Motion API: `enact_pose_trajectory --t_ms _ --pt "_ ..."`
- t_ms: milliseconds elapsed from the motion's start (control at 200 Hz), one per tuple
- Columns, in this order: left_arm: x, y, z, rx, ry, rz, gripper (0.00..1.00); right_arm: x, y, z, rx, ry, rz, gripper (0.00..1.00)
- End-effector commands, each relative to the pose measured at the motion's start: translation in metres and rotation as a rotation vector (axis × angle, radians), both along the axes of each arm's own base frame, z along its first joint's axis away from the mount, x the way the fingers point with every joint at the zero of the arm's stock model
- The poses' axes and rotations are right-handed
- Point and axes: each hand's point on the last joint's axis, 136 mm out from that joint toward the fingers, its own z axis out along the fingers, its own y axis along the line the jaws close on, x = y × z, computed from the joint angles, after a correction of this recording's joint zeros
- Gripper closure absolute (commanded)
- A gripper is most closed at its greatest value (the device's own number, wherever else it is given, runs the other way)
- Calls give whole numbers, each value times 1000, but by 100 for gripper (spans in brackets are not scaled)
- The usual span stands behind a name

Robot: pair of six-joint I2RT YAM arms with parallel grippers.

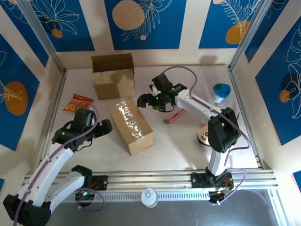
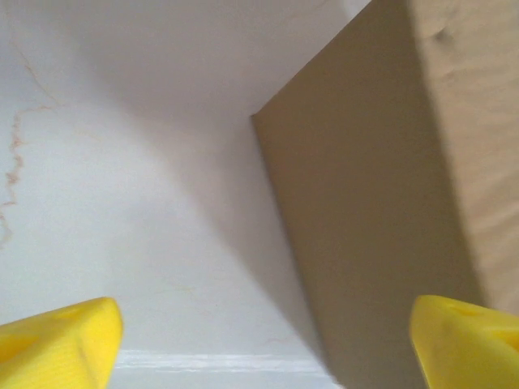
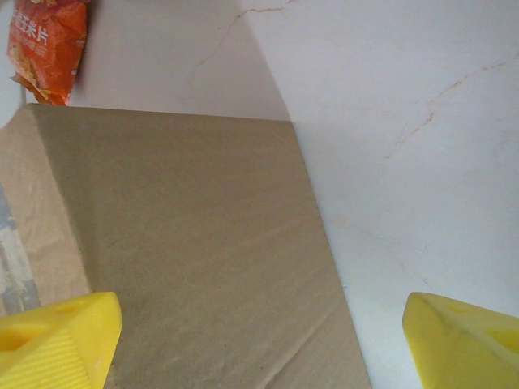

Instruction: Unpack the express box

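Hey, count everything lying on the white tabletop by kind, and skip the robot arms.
Cardboard boxes: 2 (open box, taped box)
Snack bag: 1
Pink cutter: 1
Round patterned object: 1
Blue-and-white cup: 1
Total: 6

Left gripper (image 2: pixel 263 344) and right gripper (image 3: pixel 259 344) both hold fingers wide apart.
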Motion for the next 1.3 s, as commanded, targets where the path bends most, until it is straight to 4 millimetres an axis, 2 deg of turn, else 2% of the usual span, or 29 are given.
enact_pose_trajectory --t_ms 0,80,150,345,450,630,755,965,1091,1296 --pt "15 -28 31 -155 -89 -57 1 -4 -8 18 -4 -32 6 10" --pt "31 -42 41 -221 -128 -79 0 -8 -10 18 -2 -33 9 10" --pt "43 -49 41 -238 -139 -84 0 -12 -11 18 -1 -30 10 10" --pt "71 -63 16 -247 -89 -94 0 -18 -13 19 1 -34 16 10" --pt "79 -67 4 -263 -77 -89 0 -20 -13 21 2 -37 20 10" --pt "79 -65 -4 -272 -75 -70 0 -22 -14 24 7 -38 18 10" --pt "76 -63 -12 -271 -57 -66 4 -24 -13 24 13 -37 21 10" --pt "74 -59 -26 -266 -36 -49 21 -29 -14 29 -6 -54 28 10" --pt "75 -59 -31 -283 -32 -41 30 -34 -17 35 -85 -101 56 9" --pt "76 -63 -32 -321 -40 -39 30 -50 -17 48 -341 -227 172 8"
